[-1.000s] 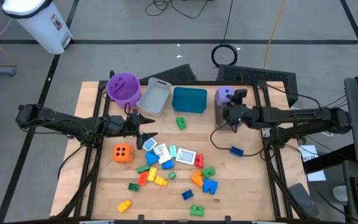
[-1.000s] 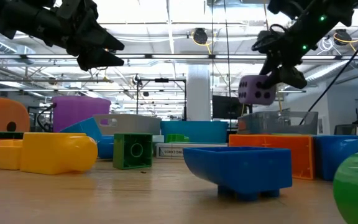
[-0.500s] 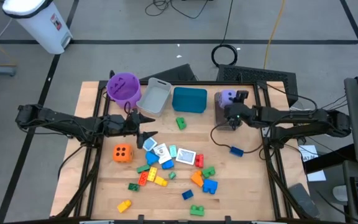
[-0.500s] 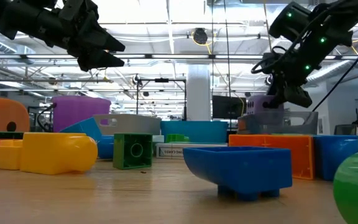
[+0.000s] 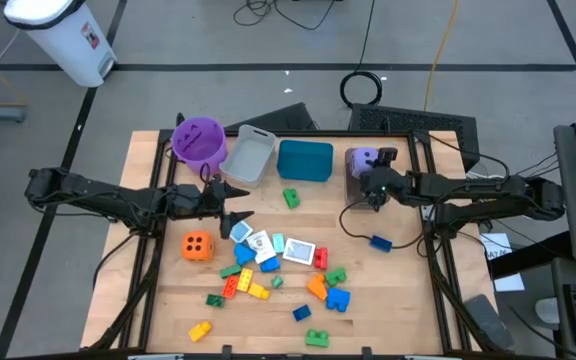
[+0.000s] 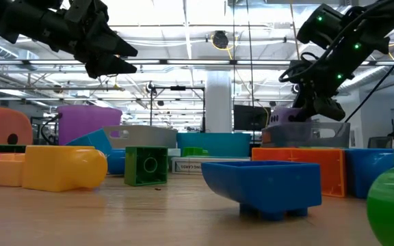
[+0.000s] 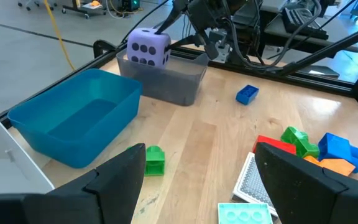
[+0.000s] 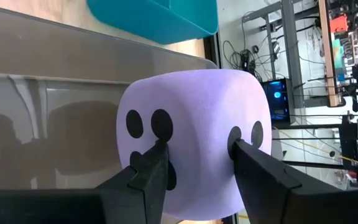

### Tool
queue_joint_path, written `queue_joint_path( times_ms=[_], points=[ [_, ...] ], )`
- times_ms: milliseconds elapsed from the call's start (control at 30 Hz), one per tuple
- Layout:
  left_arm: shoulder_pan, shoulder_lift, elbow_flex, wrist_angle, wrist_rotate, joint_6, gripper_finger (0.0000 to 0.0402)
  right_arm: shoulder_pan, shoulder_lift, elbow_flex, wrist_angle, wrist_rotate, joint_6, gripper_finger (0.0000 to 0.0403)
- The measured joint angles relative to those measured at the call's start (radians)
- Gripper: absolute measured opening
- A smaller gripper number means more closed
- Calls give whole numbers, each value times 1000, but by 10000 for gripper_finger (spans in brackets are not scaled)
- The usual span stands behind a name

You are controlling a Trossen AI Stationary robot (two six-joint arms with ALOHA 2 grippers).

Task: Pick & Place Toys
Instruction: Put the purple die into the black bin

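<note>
The purple die (image 5: 365, 157) sits in the dark brownish bin (image 5: 353, 185) at the table's far right, its top above the rim (image 7: 166, 59). My right gripper (image 5: 372, 180) is shut on it, reaching in from the right. Above the table's left middle my left gripper (image 5: 236, 205) hangs open and holds nothing. Just on its near side lie the other toys: an orange die (image 5: 197, 245), cards (image 5: 298, 250) and several coloured bricks (image 5: 253, 275) on the wood. A green brick (image 5: 291, 197) and a blue brick (image 5: 381, 242) lie apart. My right gripper pinches the purple die between its two fingers, the fingertips (image 8: 157, 155) on two dotted sides that meet at an edge. The fingers come from the table's right, slanting down. The die is inside the bin; whether it rests on the bin's floor is hidden by the wall.
Along the far edge stand a purple bucket (image 5: 200, 140), a light grey bin (image 5: 251, 155) and a teal bin (image 5: 305, 160). A dark cable (image 5: 353, 225) loops on the wood below my right arm. Bare wood lies at the near right.
My right gripper has sunk with the purple die, which hung above the dark bin a second ago and now stands inside it with only its top showing over the wall. The left arm has kept still.
</note>
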Motion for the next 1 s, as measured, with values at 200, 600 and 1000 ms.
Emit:
queue_joint_path(
  times_ms=[200,600,1000],
  points=[
    [0,0,0,0,0,0,306,0,0,0,-1,1,-2,157],
    [0,0,0,0,0,1,306,-3,0,0,-8,-53,-6,157],
    [0,0,0,0,0,-1,306,-61,0,0,-12,-102,-2,157]
  ],
)
